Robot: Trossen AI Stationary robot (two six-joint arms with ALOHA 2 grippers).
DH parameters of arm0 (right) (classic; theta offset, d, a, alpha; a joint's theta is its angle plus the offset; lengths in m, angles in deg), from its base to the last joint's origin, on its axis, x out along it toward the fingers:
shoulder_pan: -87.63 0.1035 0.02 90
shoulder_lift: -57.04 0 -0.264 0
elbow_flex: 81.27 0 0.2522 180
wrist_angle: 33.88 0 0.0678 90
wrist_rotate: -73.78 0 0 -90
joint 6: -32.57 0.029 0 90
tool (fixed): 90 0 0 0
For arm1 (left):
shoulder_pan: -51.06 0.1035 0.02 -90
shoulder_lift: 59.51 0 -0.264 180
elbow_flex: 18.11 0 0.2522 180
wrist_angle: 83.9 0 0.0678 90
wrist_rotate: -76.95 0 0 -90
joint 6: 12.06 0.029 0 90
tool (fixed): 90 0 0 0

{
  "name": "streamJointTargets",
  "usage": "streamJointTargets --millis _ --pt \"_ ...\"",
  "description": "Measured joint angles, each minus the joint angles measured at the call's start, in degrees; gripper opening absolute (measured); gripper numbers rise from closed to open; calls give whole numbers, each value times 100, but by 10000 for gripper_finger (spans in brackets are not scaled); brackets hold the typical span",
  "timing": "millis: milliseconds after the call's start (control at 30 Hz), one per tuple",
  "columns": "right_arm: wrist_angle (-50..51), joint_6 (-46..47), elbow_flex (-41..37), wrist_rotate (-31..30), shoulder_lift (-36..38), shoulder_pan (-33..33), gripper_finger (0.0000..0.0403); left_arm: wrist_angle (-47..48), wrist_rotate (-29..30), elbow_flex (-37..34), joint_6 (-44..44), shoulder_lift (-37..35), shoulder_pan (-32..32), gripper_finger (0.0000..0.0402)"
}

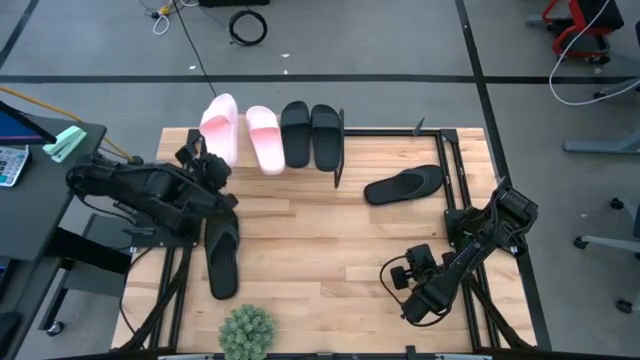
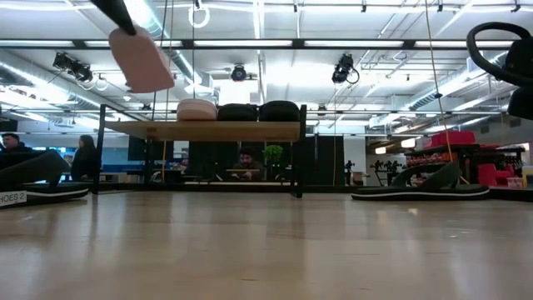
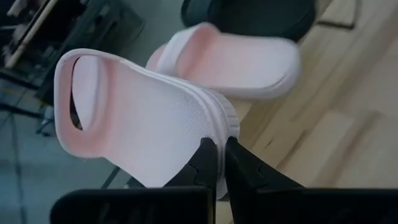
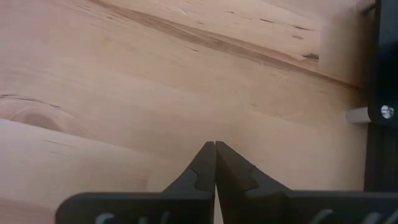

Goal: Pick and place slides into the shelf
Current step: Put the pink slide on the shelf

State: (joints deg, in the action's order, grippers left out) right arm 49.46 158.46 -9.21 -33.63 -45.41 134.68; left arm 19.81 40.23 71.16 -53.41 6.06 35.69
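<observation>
My left gripper (image 1: 207,168) is shut on a pale pink slide (image 1: 220,125), which hangs in the air at the shelf's left end (image 2: 141,58). The shelf (image 2: 250,131) stands at the table's far edge. On its wooden top rest the other pink slide (image 1: 265,138) and two wide-strap black slides (image 1: 295,133) (image 1: 326,135), soles down. One thin black slide (image 1: 222,258) lies on the table near the left arm, the other (image 1: 403,185) right of the shelf. My right gripper (image 4: 215,149) is shut and hovers low over the table's near right part. My left gripper pinches the heel-end rim of the pink slide's sole (image 3: 225,121) between its two fingers. It comes from the table's near left side, along the slide's length. The slide is lifted clear and tilted, with its strap end (image 3: 81,93) pointing away from the gripper toward the far edge.
A small green plant (image 1: 246,332) stands at the table's near edge. Black metal frame bars (image 1: 450,170) run along the table's right side. Bare wood (image 1: 320,240) lies between the two arms. People sit in the room beyond the shelf (image 2: 246,158).
</observation>
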Motion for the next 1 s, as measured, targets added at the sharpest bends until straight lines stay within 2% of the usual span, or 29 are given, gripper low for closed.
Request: streamJointTargets --millis 267,500,667,900,1000 --pt "0 -2 0 2 0 0 9 -305 2 -860 36 1 518 16" --pt "-1 -3 0 4 0 -2 9 -1622 -67 -1492 1216 1 596 15" --pt "0 -4 0 4 0 -2 9 -2139 -415 -1640 1637 1 768 15" --pt "-2 -4 0 4 0 -2 9 -2080 -523 -1691 1517 1 1162 15" --pt "-2 -4 0 6 0 -2 9 -2088 -643 -1691 1719 1 1348 15"
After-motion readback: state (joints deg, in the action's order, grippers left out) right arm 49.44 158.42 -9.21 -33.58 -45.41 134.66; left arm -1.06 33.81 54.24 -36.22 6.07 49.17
